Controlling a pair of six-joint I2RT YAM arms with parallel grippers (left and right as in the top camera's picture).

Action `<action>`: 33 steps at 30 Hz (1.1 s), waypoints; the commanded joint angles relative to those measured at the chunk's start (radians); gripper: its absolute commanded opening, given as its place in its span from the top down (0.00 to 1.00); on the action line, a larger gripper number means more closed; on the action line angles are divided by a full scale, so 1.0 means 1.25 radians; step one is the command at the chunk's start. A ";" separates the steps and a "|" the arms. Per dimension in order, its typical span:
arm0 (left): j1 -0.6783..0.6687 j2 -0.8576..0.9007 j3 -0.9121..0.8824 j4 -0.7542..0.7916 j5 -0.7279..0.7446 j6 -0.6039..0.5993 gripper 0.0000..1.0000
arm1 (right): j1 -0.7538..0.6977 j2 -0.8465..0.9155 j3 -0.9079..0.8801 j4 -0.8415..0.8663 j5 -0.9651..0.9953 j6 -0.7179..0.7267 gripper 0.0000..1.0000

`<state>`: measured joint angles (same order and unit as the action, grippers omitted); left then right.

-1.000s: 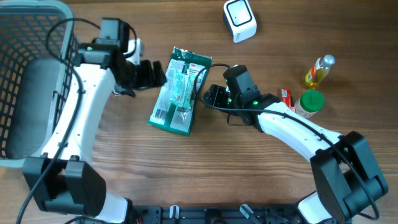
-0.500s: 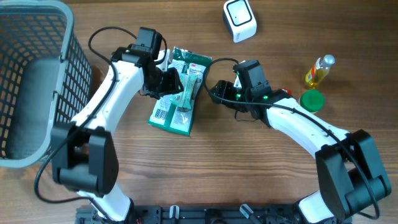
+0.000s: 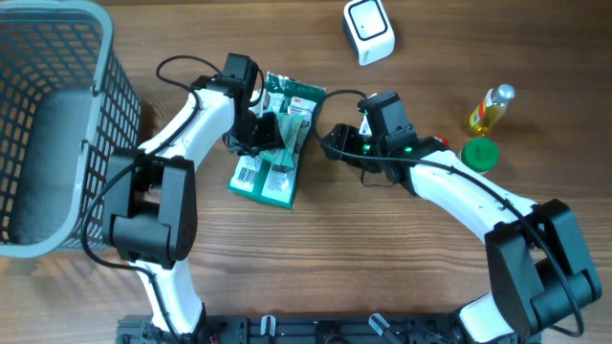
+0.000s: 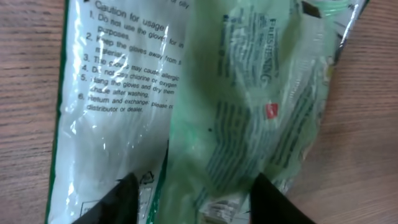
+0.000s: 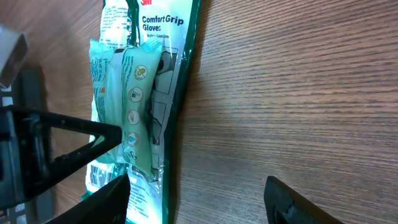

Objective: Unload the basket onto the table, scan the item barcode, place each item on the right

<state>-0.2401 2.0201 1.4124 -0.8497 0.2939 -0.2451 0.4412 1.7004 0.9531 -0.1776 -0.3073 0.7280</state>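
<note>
A green and white glove packet (image 3: 274, 143) lies flat on the wooden table, with its barcode (image 3: 247, 175) at the near left corner. My left gripper (image 3: 269, 132) comes down on its middle. In the left wrist view the jaws (image 4: 196, 200) have closed in on a small green packet lying on top of the glove packet, one finger on each side. My right gripper (image 3: 333, 143) stands open just right of the packet, over bare wood. In the right wrist view it (image 5: 196, 193) has nothing between its fingers and the packet (image 5: 146, 93) runs along its left side. The white scanner (image 3: 368, 31) stands at the back.
A grey mesh basket (image 3: 100, 96) fills the left side. At the right stand a yellow bottle (image 3: 491, 107), a green-lidded jar (image 3: 479, 155) and a small red item (image 3: 440, 148). Cables loop over both arms.
My left arm swung right from beside the basket onto the packet, and its jaws went from wide open to partly closed round the small green packet on top. The right gripper shifted slightly up and right.
</note>
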 commanded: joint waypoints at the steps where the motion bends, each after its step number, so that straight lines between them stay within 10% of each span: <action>1: 0.006 0.024 -0.005 0.003 -0.005 -0.002 0.65 | -0.002 0.010 -0.005 0.001 -0.010 -0.018 0.31; 6: 0.006 0.031 -0.005 0.001 -0.005 -0.001 0.96 | -0.002 0.010 -0.005 0.001 -0.010 -0.018 0.31; 16: 0.034 -0.095 0.054 -0.104 0.050 0.005 0.96 | -0.060 -0.013 -0.005 0.058 -0.261 -0.062 0.30; 22: 0.018 -0.133 0.054 -0.132 0.289 0.090 0.96 | -0.070 -0.013 -0.005 0.069 -0.407 -0.022 0.30; 33: -0.044 -0.132 0.036 -0.162 0.071 0.032 0.93 | -0.070 -0.005 -0.005 -0.016 -0.293 -0.013 0.30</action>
<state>-0.2787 1.8706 1.4620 -1.0557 0.5369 -0.1398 0.3588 1.7000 0.9524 -0.1726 -0.7525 0.7399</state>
